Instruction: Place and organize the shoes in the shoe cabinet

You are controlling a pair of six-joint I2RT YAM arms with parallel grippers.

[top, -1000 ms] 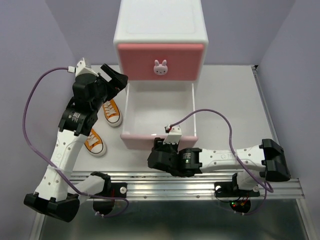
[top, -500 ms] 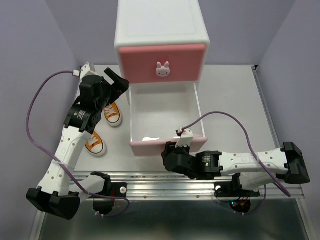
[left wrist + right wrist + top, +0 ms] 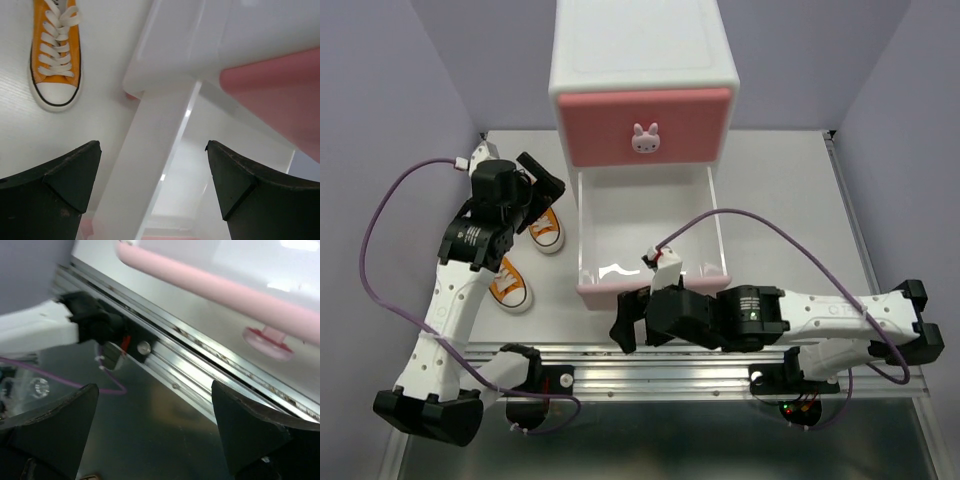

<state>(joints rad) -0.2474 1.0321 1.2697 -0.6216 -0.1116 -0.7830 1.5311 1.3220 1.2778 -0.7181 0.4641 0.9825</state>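
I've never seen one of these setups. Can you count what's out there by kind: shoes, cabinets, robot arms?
Orange sneakers: 2
Drawer cabinets: 1
Robot arms: 2
Total: 5

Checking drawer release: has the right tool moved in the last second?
Yes. The right tool has moved mostly upward.

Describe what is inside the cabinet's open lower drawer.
Only bare white floor shows in the lower drawer; nothing is seen lying there. Part of its front strip is covered by the right arm's wrist and cable.
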